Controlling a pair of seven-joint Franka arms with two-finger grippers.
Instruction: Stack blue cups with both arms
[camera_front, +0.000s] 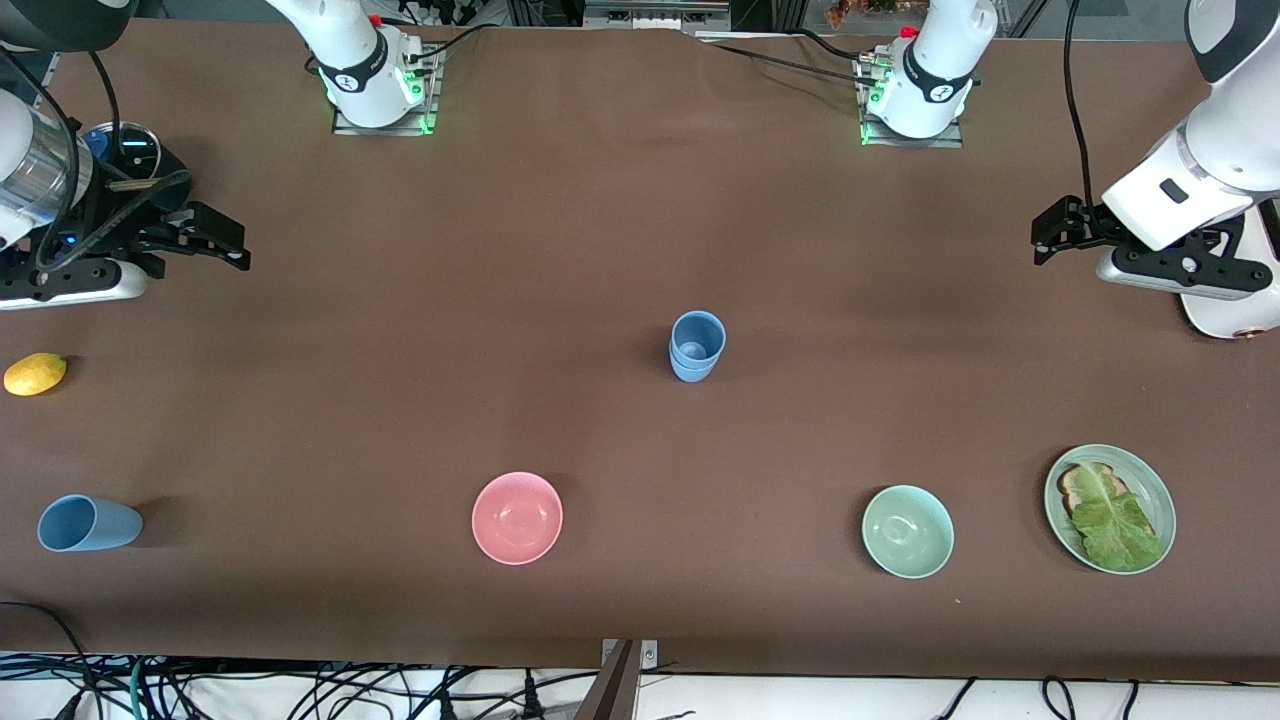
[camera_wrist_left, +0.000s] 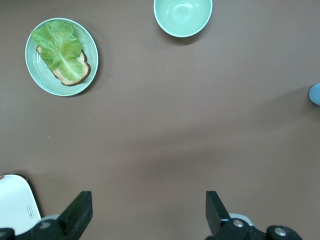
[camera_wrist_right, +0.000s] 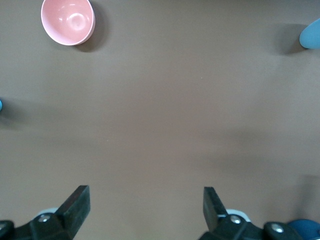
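Two blue cups stand nested as one upright stack (camera_front: 697, 345) at the middle of the table; its edge shows in the left wrist view (camera_wrist_left: 315, 94) and the right wrist view (camera_wrist_right: 311, 34). A third blue cup (camera_front: 88, 523) stands upright near the front edge, at the right arm's end of the table. My right gripper (camera_front: 235, 245) (camera_wrist_right: 145, 196) hangs open over bare table at that end, holding nothing. My left gripper (camera_front: 1042, 235) (camera_wrist_left: 148, 200) hangs open and empty over the left arm's end. Both are well clear of the cups.
A pink bowl (camera_front: 517, 517) (camera_wrist_right: 68, 21) and a pale green bowl (camera_front: 907, 531) (camera_wrist_left: 183, 16) sit nearer the camera than the stack. A green plate (camera_front: 1150, 485) (camera_wrist_left: 34, 65) carries bread and lettuce. A lemon (camera_front: 35, 373) lies under the right arm. A dark pot (camera_front: 130, 150) is partly hidden.
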